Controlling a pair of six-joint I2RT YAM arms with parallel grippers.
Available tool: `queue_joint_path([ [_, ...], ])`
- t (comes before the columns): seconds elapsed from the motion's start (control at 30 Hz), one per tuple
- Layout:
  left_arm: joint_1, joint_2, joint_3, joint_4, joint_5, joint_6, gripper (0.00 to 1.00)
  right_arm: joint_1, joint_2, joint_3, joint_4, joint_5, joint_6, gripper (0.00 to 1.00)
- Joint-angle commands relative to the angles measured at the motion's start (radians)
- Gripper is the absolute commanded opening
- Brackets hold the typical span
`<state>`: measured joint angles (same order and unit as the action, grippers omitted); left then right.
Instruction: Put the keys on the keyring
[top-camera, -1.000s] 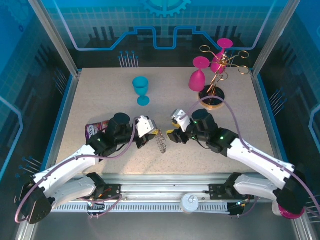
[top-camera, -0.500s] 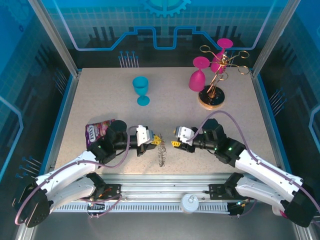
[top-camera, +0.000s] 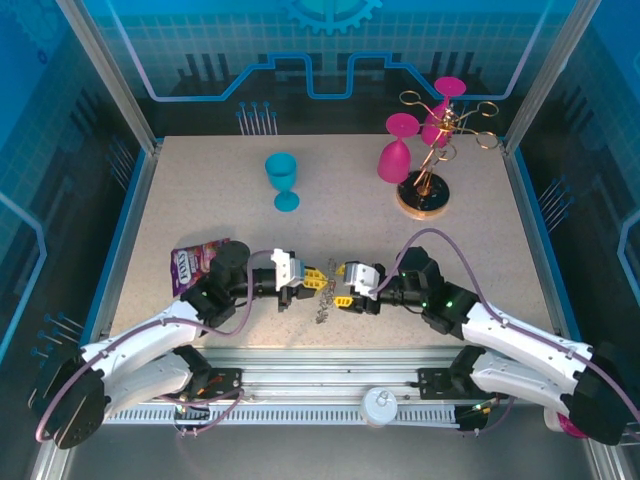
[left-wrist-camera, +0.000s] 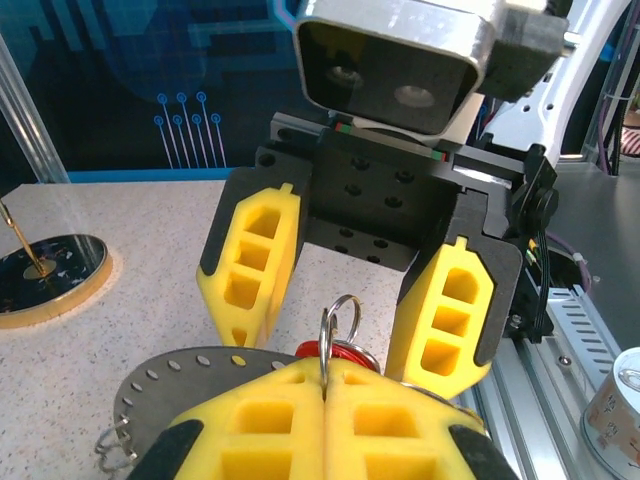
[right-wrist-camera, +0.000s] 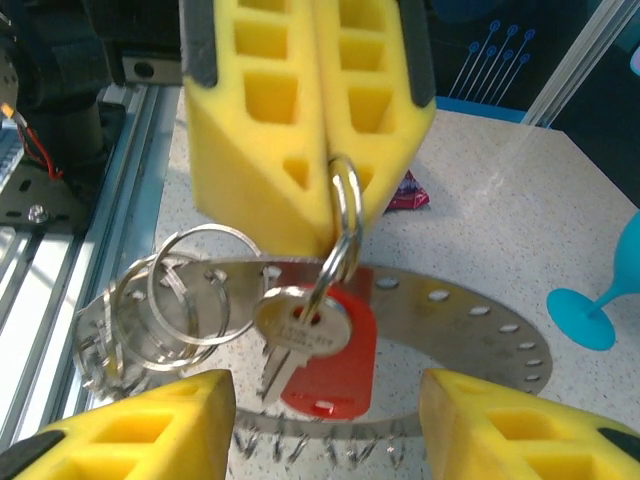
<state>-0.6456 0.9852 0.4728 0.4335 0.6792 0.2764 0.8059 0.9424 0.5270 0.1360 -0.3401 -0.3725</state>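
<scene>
Left end effector (right-wrist-camera: 325, 215) clamps a wire loop (right-wrist-camera: 350, 225), apparently the grey keyring's (right-wrist-camera: 470, 325); the silver-headed key (right-wrist-camera: 300, 335) dangles from it. Right end effector (left-wrist-camera: 350, 290) faces it, fingers apart, above the bench (right-wrist-camera: 480, 190).

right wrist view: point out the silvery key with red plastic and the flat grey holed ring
silvery key with red plastic piece (right-wrist-camera: 300, 328), right wrist view, round silver head
flat dark grey holed metal ring (right-wrist-camera: 470, 322), right wrist view, bare right band
</scene>
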Motion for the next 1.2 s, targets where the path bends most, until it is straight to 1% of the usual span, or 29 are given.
queue_joint_path([
  [0.0, 0.005, 0.003, -0.010, 0.130, 0.049, -0.043, 0.00, 0.015, 0.010, -0.016, 0.119, -0.029, 0.056, 0.51],
  [0.1, 0.005, 0.007, -0.013, 0.149, 0.048, -0.056, 0.00, 0.022, 0.019, -0.017, 0.129, -0.027, 0.068, 0.48],
  [0.23, 0.005, 0.003, -0.016, 0.155, 0.047, -0.066, 0.00, 0.025, 0.017, -0.021, 0.155, -0.013, 0.077, 0.41],
  [0.37, 0.006, -0.007, -0.016, 0.143, 0.034, -0.059, 0.00, 0.026, -0.006, -0.022, 0.139, 0.020, 0.074, 0.27],
  [0.6, 0.005, -0.031, -0.010, 0.117, -0.004, -0.040, 0.00, 0.023, -0.064, -0.017, -0.010, 0.091, 0.042, 0.11],
  [0.8, 0.004, -0.054, 0.012, 0.082, -0.023, -0.010, 0.00, 0.022, -0.061, 0.005, -0.103, 0.101, 0.028, 0.04],
  [0.93, 0.005, -0.053, 0.018, 0.089, -0.019, -0.016, 0.00, 0.021, -0.035, 0.016, -0.118, 0.084, 0.030, 0.05],
  [0.97, 0.005, -0.051, 0.020, 0.095, -0.020, -0.018, 0.00, 0.023, -0.028, 0.022, -0.129, 0.081, 0.031, 0.07],
  [1.03, 0.006, -0.048, 0.020, 0.097, -0.026, -0.018, 0.00, 0.024, -0.026, 0.041, -0.156, 0.076, 0.032, 0.16],
  [1.07, 0.006, -0.045, 0.021, 0.094, -0.031, -0.014, 0.00, 0.021, -0.037, 0.050, -0.171, 0.078, 0.034, 0.23],
  [1.1, 0.005, -0.043, 0.021, 0.083, -0.040, -0.006, 0.00, 0.021, -0.055, 0.056, -0.181, 0.087, 0.034, 0.33],
  [1.17, 0.005, -0.042, 0.020, 0.062, -0.054, 0.014, 0.00, 0.014, -0.105, 0.057, -0.197, 0.109, 0.029, 0.46],
])
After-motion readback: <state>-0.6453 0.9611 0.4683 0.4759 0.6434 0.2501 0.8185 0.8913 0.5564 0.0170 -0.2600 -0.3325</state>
